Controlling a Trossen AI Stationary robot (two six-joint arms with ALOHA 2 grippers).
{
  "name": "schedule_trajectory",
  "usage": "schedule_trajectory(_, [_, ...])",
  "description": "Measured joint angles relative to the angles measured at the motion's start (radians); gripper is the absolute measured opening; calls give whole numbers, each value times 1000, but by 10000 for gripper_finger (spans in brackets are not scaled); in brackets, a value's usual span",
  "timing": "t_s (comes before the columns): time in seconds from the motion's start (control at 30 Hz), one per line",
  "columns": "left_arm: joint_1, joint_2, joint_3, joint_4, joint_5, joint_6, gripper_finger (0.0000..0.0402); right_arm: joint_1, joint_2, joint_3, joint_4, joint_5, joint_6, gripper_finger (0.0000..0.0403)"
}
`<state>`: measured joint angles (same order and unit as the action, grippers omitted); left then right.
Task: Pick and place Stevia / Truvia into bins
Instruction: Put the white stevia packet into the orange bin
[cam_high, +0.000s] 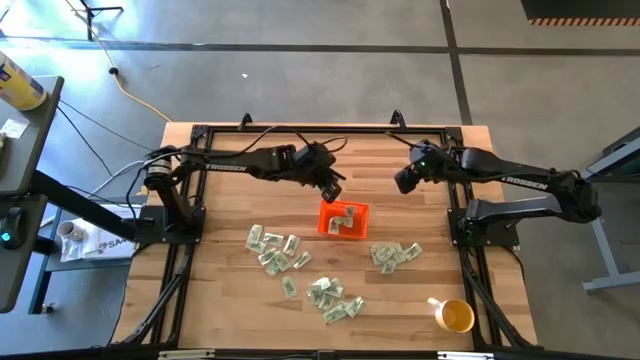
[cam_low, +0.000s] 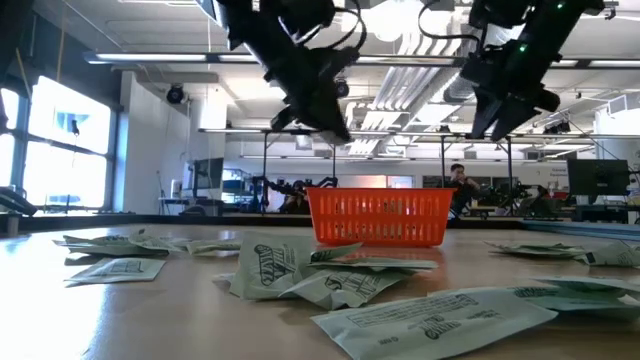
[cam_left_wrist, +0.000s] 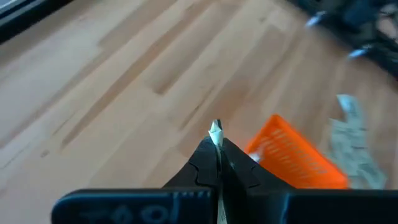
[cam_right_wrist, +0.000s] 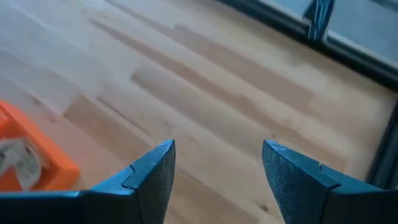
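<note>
Many pale green and white Stevia packets lie flat in loose heaps on the wooden table, also seen in the low view as packets. The orange bin stands mid-table with packets inside; it also shows as the bin and the bin. My left gripper hangs above the bin's far left side, shut on a packet. My right gripper hovers open to the bin's far right, nothing between its fingers. My left gripper pinches a packet between its two shut fingers. Only a small pale corner pokes out past the fingertips; the fingers hide the rest. The fingers slant downward, and the packet is lifted clear of the table.
A yellow-and-white cup stands near the front right. More packets lie at the front and to the bin's right. Bare wood stretches along the table's far side. Dark frame rails run along the table's edges.
</note>
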<state>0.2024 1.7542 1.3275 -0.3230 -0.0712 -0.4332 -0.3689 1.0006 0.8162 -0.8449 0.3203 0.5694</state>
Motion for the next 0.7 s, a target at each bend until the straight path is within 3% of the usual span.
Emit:
schedule_trajectory(0.33, [-53, 96, -1, 44, 181, 11, 48, 127, 22, 0, -34, -65, -72, 231])
schedule_trajectory(0.5, [-83, 180, -1, 27, 158, 14, 45, 194, 55, 0, -62, -87, -69, 231])
schedule_trajectory(0.7, [-92, 187, 0, -6, 94, 16, 130, 296, 136, 0, -89, -138, -109, 232])
